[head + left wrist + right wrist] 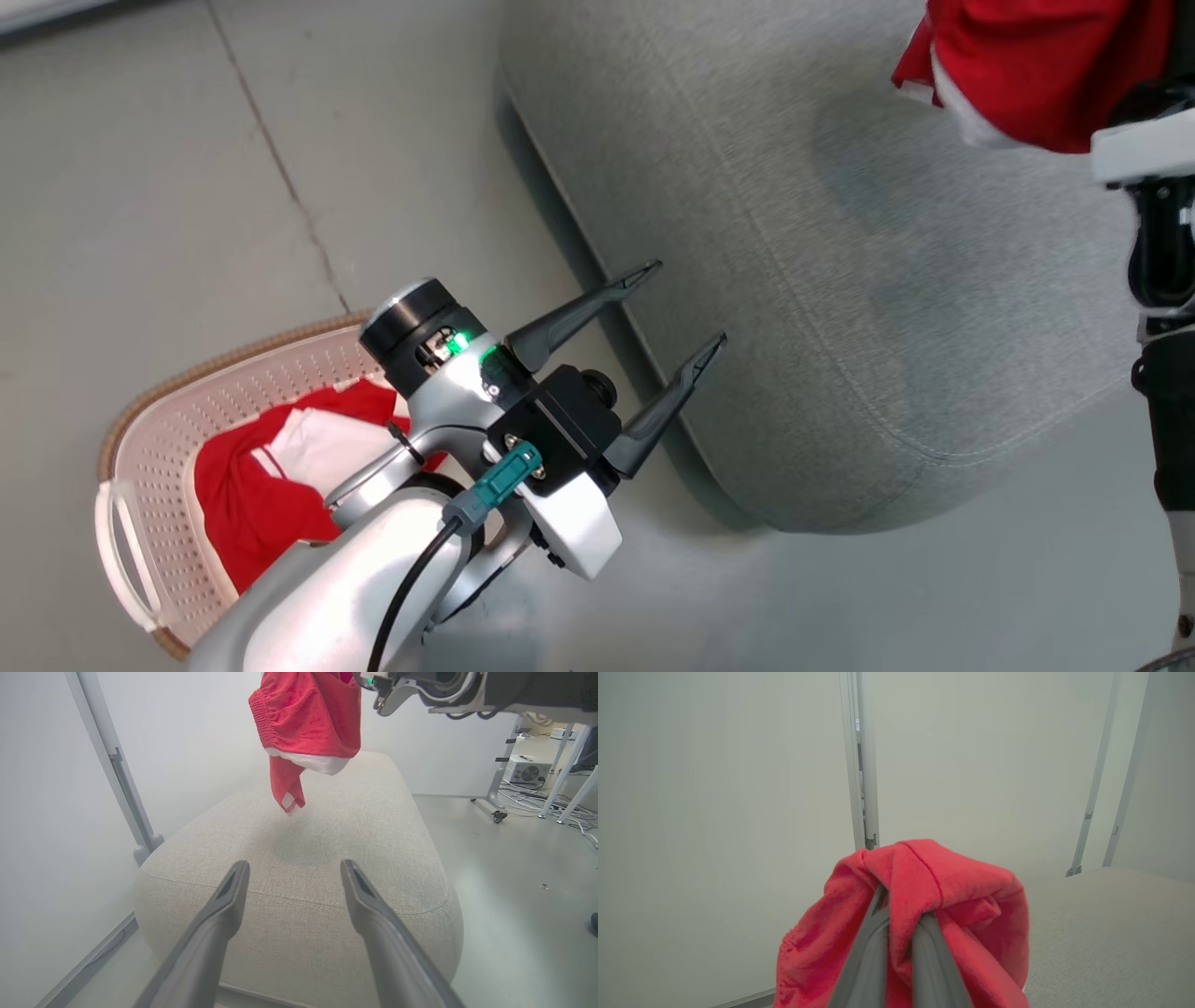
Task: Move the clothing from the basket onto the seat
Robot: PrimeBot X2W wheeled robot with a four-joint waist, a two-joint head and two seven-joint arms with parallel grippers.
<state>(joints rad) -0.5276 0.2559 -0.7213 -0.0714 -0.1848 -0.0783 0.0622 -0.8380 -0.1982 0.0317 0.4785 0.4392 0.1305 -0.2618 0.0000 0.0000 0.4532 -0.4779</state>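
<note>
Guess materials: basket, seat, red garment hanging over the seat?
Basket: likely moulded plastic, cream, matte; perforated walls, brown woven-look rim. Seat: woven grey upholstery, matte; visible weave, stitched seam. Garment: soft red fabric, probably knit; it drapes and bunches, white trim.

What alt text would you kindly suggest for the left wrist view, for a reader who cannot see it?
A red garment with white trim hangs from the right arm above the grey seat. In the foreground, the left gripper points at the seat, jaws open and empty.
</note>
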